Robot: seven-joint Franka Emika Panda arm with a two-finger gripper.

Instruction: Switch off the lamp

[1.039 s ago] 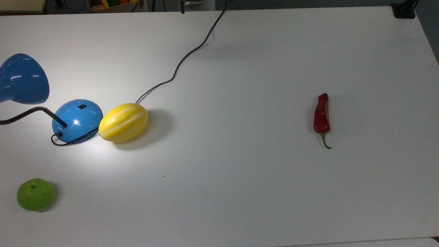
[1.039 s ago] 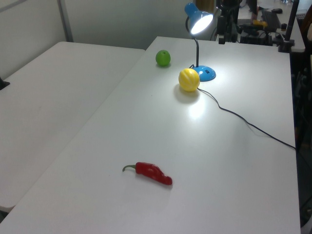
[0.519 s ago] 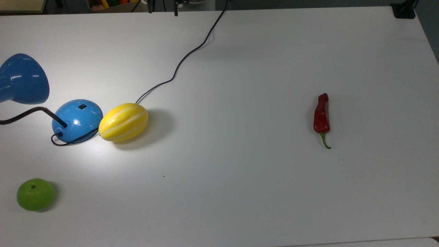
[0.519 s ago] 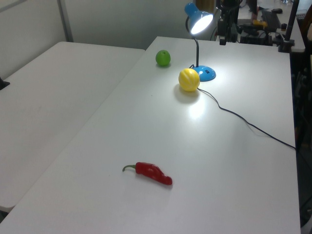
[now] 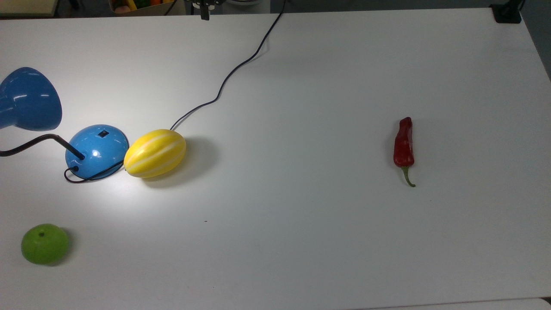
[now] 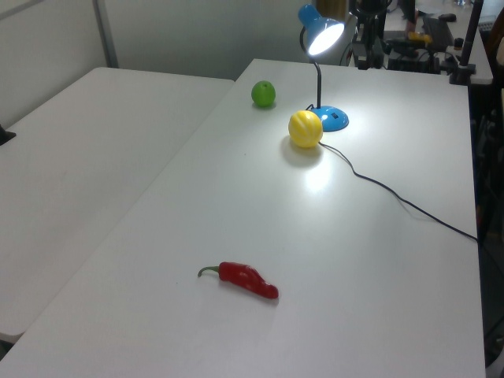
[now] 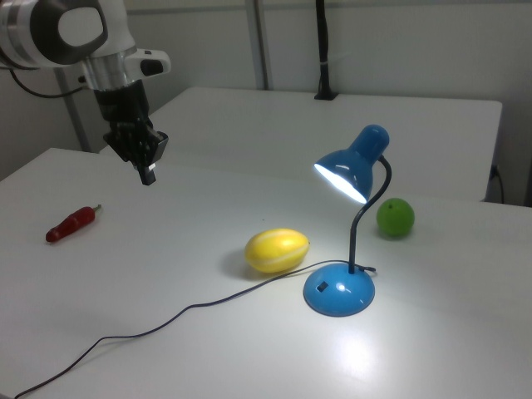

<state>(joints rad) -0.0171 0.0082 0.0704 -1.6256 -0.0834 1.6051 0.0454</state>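
Right view: tool [image 7: 148,173], shut and empty, hangs high; lamp [image 7: 340,293] switch [image 7: 321,288] lies well down-right of it; melon [image 7: 277,250] between

Overhead plus two opposing table-side views

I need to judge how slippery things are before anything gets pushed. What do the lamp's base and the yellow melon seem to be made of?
The lamp's base looks like glossy painted metal or hard plastic: its blue dome carries sharp white highlights; which of the two, I cannot tell. The yellow melon seems smooth plastic, likely a toy: even colour, clean pale stripes and a soft sheen.
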